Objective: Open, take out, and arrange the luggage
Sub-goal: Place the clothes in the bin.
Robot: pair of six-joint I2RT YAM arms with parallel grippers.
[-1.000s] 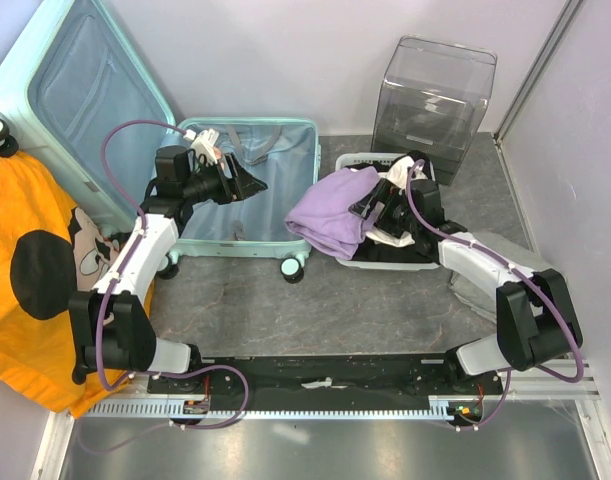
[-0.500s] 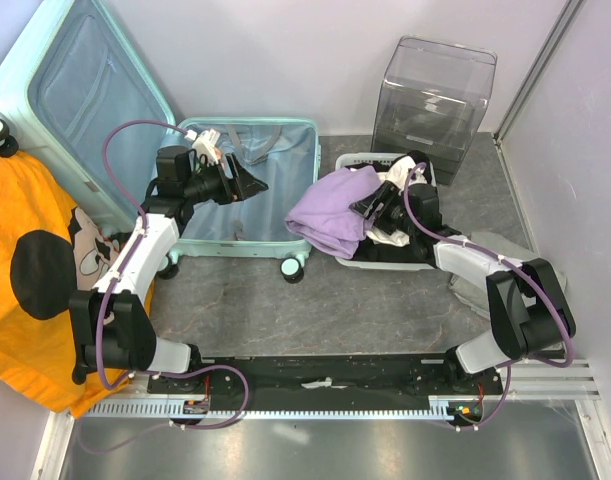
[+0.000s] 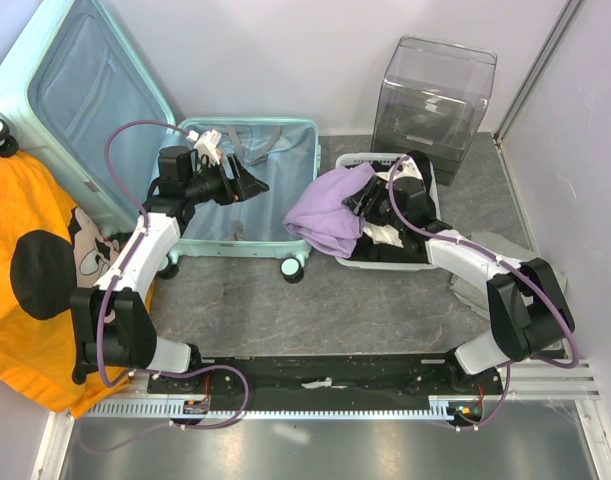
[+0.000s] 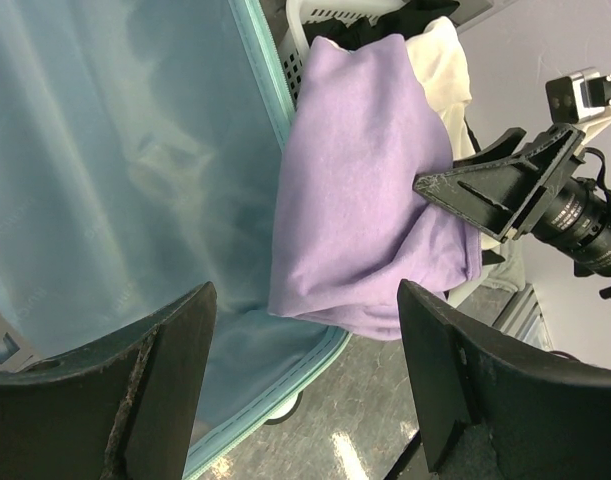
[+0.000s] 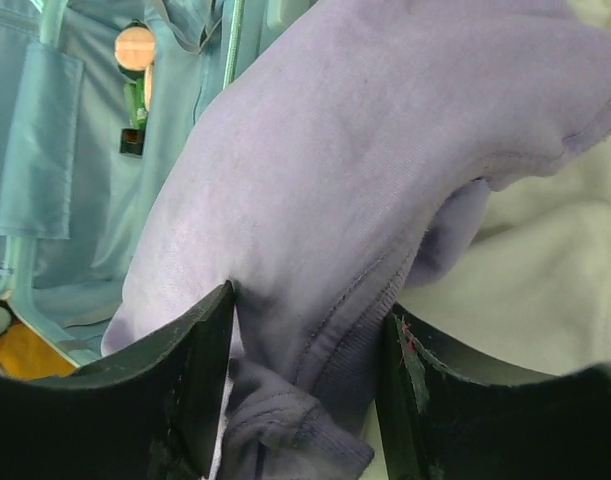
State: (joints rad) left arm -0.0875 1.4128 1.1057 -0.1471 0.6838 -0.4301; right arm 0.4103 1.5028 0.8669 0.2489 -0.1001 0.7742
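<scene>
The luggage (image 3: 270, 212) is seen lying open at the rear left of the worktop (image 3: 385, 310), its base flat with the pale blue lining upward and its lid (image 3: 85, 90) propped up at an angle to the left. The left gripper (image 4: 305, 300) is held above the lining of the base, its jaws spread wide and nothing between them. A purple garment (image 3: 325, 215) is draped across the right edge of the base and the left rim of a white mesh basket (image 3: 377, 264) that stands just beside the luggage. The right gripper (image 5: 307, 310) is set at this garment: its jaws are part-way apart, and a thick fold of the purple cloth is pressed between them, touching both fingers. A cream cloth (image 5: 545, 250) is seen in the basket behind the garment. A clear plastic box (image 3: 435, 90) stands behind the basket, against the back wall. An orange cloth (image 3: 25, 330) with a black cartoon figure is spread at the far left, below the lid.
</scene>
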